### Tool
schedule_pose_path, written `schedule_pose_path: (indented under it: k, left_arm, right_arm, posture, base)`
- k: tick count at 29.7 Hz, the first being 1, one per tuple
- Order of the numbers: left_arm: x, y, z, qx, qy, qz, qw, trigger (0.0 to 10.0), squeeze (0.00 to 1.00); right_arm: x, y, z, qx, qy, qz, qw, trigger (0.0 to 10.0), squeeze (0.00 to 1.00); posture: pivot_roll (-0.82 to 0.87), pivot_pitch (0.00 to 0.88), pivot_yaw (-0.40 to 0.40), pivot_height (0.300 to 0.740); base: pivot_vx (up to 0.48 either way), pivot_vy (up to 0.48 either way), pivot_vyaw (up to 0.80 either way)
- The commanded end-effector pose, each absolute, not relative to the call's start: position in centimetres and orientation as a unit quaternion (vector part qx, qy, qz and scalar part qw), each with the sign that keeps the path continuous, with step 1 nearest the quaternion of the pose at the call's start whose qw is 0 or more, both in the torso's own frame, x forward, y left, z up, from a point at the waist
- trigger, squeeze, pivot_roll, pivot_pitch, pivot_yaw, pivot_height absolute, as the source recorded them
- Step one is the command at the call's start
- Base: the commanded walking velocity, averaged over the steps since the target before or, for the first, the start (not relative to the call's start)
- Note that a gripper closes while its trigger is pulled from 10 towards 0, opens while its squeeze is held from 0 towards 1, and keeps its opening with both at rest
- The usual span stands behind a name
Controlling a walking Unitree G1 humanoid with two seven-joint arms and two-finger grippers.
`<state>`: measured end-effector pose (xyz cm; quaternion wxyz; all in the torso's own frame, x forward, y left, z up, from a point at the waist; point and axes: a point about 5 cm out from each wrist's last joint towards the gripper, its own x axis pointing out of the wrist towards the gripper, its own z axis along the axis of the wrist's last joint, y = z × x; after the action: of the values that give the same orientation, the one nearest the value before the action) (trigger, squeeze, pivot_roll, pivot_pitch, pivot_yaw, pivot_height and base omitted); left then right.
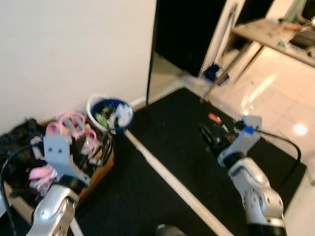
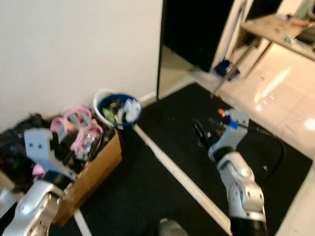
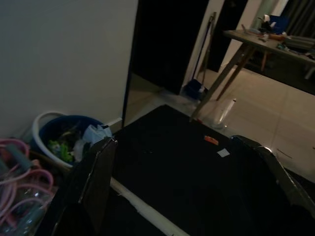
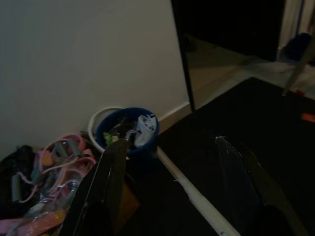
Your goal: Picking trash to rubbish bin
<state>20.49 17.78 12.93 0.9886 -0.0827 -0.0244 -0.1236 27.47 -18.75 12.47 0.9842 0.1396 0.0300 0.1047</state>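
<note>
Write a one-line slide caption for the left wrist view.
Open left pincer over the black mat, blue rubbish bin by the wall, orange scrap ahead.

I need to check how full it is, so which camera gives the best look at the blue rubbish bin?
The right eye view: the blue rubbish bin is brightly lit by the wall, trash visible inside. The left eye view shows it similarly. Both wrist views are dim, and a tool finger partly overlaps it.

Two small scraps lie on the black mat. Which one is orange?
The orange scrap is the one lying farther from the left gripper; the scrap beside it is pale grey-white.
</note>
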Motion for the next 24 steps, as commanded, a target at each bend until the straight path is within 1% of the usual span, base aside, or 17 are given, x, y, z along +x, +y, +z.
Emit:
schedule_pose_path:
  k: [1, 24]
  left_arm:
    - [20.41, 17.69, 12.61, -0.085, -0.014, -0.126, 0.988, 10.0, 0.00]
    - [20.45, 17.67, 12.68, -0.087, -0.015, -0.125, 0.988, 10.0, 0.00]
  right_arm:
    - [27.44, -18.90, 12.51, 0.143, 0.033, 0.104, 0.984, 10.0, 0.00]
    - [27.48, -19.00, 12.53, 0.147, 0.033, 0.104, 0.983, 10.0, 0.00]
  posture:
    - [-0.13, 0.000, -0.020, 0.740]
    - [-0.13, 0.000, -0.024, 0.740]
  base:
    - [0.000, 0.000, -0.80]
    - [0.000, 0.000, -0.80]
